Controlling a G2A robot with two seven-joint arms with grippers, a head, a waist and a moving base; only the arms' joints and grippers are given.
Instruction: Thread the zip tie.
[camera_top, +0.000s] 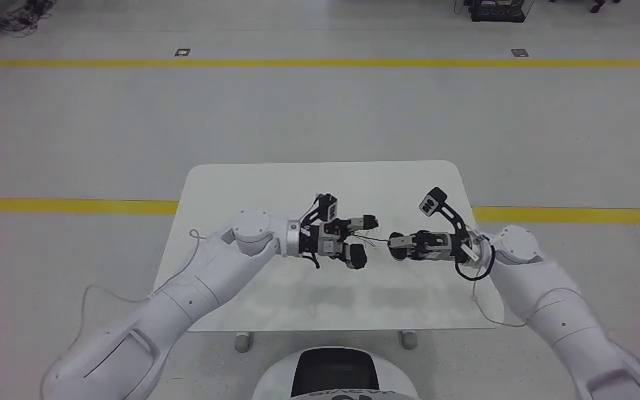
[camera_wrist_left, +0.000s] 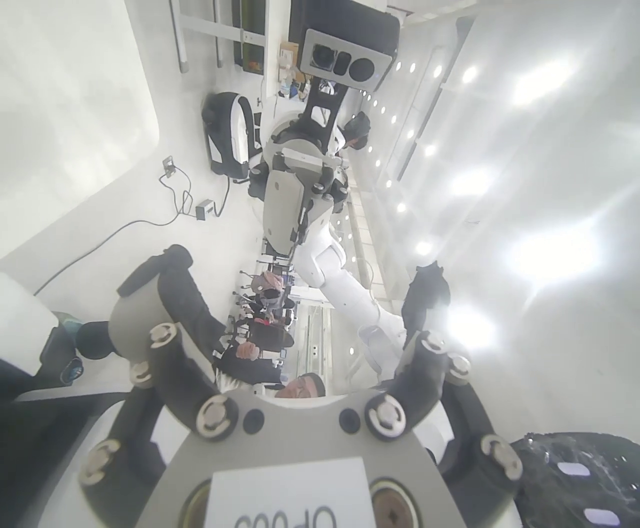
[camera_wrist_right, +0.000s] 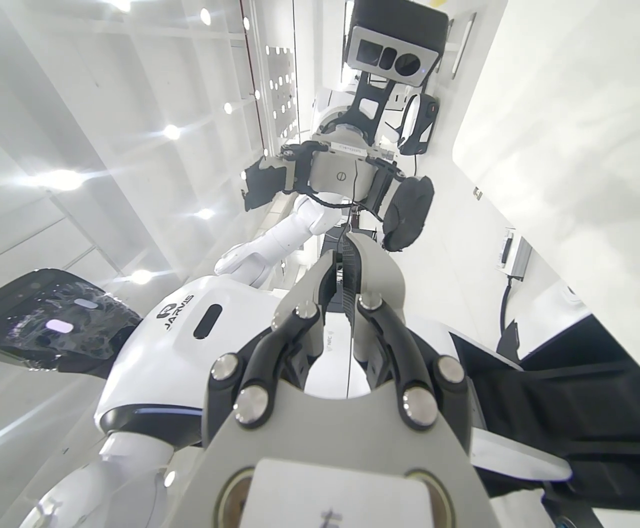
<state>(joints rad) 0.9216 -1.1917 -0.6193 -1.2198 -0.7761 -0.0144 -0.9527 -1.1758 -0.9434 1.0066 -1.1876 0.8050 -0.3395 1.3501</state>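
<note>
The white bench (camera_top: 250, 190) is the biggest thing here, and both arms are stretched out above it, meeting over its middle. The left hand (camera_top: 362, 239) and the right hand (camera_top: 396, 245) point straight at each other. They are near one another but apart, and both are held up off the bench top.

The left hand is spread wide open. Its two dark fingers (camera_wrist_left: 167, 285) stand well apart and grip nothing. Seen from its own wrist, the right hand sits directly ahead of the gap between them.

The right hand is pinched closed, its two fingers pressed together on the zip tie (camera_wrist_right: 348, 367). The tie is a thin black strip that runs lengthwise between that hand's fingers and out beyond its fingertips toward the left hand. From above, the free part of the tie pokes forward from the right hand's tips into the space between the two hands. It reaches well in between the left hand's open fingers, but I cannot tell whether it touches either finger. The strip is so thin that I can't make out its head end, or whether any part of it has been passed through.
</note>
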